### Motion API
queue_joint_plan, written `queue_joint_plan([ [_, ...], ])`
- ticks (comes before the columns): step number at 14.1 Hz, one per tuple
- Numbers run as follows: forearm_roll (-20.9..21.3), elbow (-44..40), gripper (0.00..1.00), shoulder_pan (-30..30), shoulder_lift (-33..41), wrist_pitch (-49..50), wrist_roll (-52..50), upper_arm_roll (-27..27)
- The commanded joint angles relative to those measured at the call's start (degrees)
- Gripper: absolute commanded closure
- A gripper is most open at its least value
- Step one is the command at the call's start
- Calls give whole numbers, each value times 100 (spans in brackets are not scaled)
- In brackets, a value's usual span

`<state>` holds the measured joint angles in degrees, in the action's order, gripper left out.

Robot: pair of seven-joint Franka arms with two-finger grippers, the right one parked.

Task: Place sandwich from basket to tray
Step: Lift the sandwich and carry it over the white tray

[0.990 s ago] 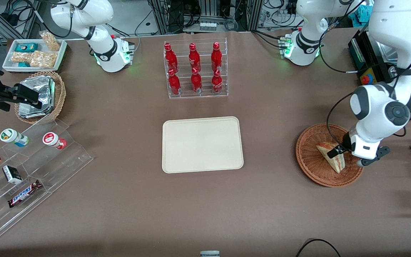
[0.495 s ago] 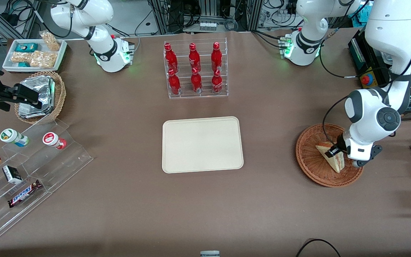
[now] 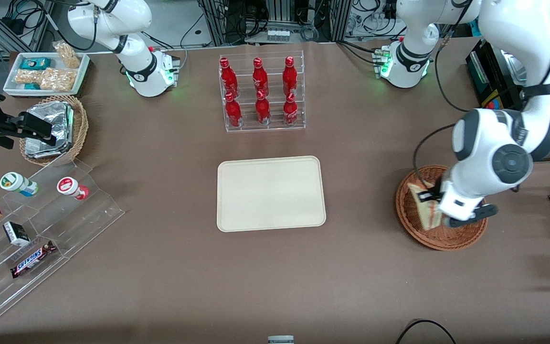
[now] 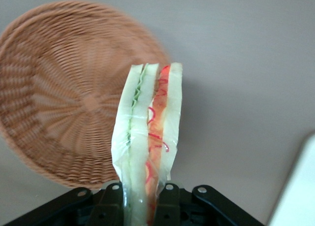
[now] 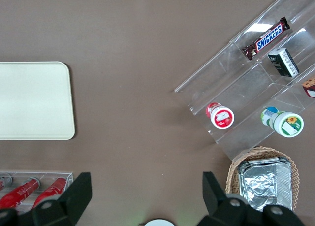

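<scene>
While the sandwich (image 4: pixel 147 137) is no longer resting in the basket (image 3: pixel 416 229), we judge the transfer only begun. The gripper (image 3: pixel 431 206) hangs over the basket, at the working arm's end of the surface (image 3: pixel 375 286), and its jaws are pinched on the sandwich at one end of the wedge. In the left wrist view the two black fingers (image 4: pixel 170 199) press against the bread faces, with the green and red filling layers showing edge-on between them.

The sandwich's long axis runs straight out from the jaws, so the wedge projects ahead of the gripper and not across it. In that same view the basket sits partly behind the sandwich, with bare surface around it, which we read as the wedge being lifted clear of the wicker.

The tray (image 3: pixel 271 193) lies well apart from the basket, toward the middle of the surface and toward the parked arm's end, at about the same nearness to the front camera. It carries nothing. We judge that the coming move is a sideways carry to the tray, and the wedge, held by one end only, may swing or slip in its clear wrap.
</scene>
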<state>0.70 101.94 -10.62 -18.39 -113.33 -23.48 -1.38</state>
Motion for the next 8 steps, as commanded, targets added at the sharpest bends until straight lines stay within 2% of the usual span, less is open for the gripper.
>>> queue_joint_plan([
  [1, 44, -612, 95, -859, -655, 109, -241, 67],
  [4, -86, -1192, 97, -1651, -1191, 91, -1085, 41],
  [6, -263, -1744, 97, -2248, -1665, 83, -1744, 41],
  [8, -263, -2386, 97, -2689, -2175, 30, -2474, 41],
])
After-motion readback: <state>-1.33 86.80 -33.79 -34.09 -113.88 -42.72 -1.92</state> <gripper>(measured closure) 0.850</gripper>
